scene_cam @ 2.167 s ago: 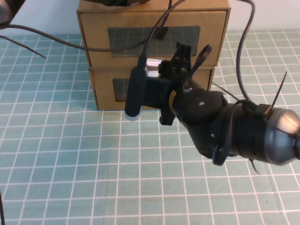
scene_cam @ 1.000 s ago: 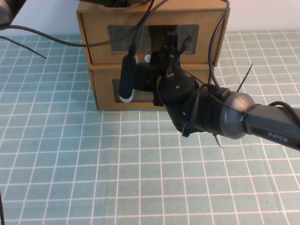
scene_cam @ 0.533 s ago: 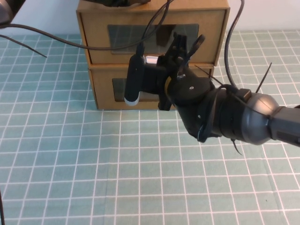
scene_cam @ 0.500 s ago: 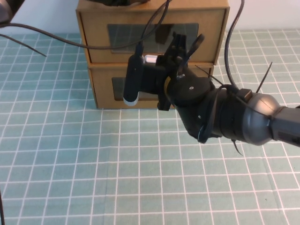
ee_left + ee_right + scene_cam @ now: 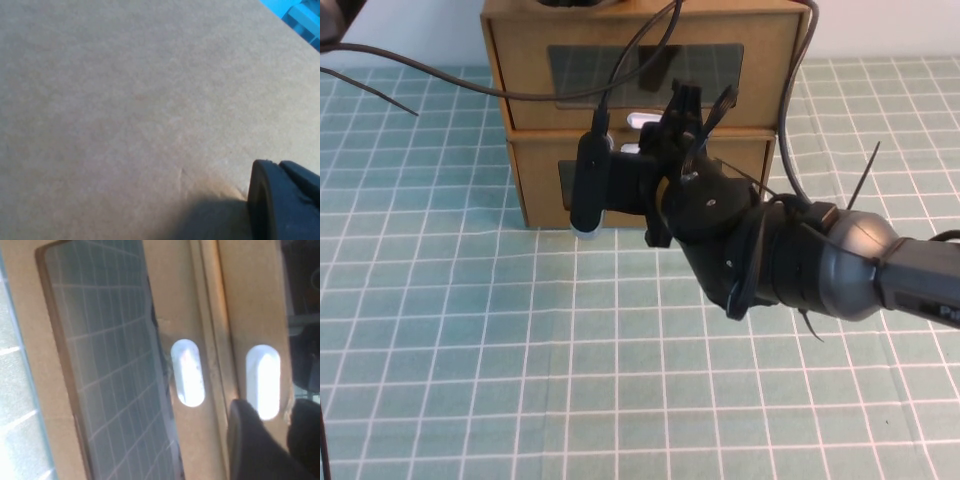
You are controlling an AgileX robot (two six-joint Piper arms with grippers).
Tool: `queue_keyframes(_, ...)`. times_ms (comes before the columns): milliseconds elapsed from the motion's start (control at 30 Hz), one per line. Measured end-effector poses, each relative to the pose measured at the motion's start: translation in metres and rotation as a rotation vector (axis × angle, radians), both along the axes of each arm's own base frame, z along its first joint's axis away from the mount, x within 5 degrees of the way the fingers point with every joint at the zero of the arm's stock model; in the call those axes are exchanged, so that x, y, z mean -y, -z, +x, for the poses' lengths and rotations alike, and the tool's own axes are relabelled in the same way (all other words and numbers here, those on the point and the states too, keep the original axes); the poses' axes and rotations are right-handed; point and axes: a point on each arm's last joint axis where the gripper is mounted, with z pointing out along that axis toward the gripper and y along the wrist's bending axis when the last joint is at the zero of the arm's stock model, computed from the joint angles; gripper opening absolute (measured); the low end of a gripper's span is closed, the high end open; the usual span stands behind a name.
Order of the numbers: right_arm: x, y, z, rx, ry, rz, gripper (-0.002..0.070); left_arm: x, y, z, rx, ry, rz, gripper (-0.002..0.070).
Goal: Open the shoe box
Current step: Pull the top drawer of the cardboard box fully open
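In the high view, two brown cardboard boxes stand stacked at the far side of the green, white-gridded surface [image 5: 440, 330]. The upper shoe box [image 5: 520, 60] sits squarely on the lower shoe box [image 5: 535, 195], and each has a dark rectangular window in its front face. The black right arm reaches in from the right. Its right hand [image 5: 703, 100] is up against the fronts of the boxes, near the seam where they meet, and its fingers point toward the upper box. A white oval pull hole [image 5: 645, 120] shows just beside those fingers. The left hand [image 5: 570, 3] is only a dark sliver at the frame's far edge, on top of the upper shoe box. Thin black cables [image 5: 470, 95] trail across the box fronts.

In the left wrist view, plain brown cardboard fills nearly everything. The left hand [image 5: 281, 172] lies against it, with its black fingers pressed together.

In the right wrist view, both box fronts are seen close up, with two white oval holes on either side of the seam. A window pane [image 5: 110, 380] reflects the gridded surface. The right hand [image 5: 274, 412] has its dark fingers [image 5: 247, 440] spread slightly, one tip just beside the nearer hole [image 5: 262, 377]. Nothing is pinched between them.
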Motion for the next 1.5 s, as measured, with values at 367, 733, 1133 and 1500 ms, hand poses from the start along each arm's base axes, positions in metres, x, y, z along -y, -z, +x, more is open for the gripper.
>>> queue_keyframes(367, -0.015, 0.002, 0.018, 0.036, 0.043, 0.014, 0.0229, 0.000, 0.000, 0.000, 0.000, 0.001, 0.001, -0.0005)
queue_keyframes(733, -0.010, 0.005, 0.032, 0.034, 0.059, 0.023, 0.0254, 0.000, 0.000, 0.000, -0.001, 0.002, 0.003, -0.0005)
queue_keyframes(1133, -0.009, 0.015, 0.043, 0.050, 0.047, -0.018, 0.0106, 0.001, 0.005, 0.004, -0.007, 0.001, 0.002, -0.0005)
queue_keyframes(1500, -0.008, 0.031, 0.017, 0.012, 0.077, -0.052, 0.0019, 0.001, 0.006, 0.004, -0.021, 0.003, -0.005, -0.0005)
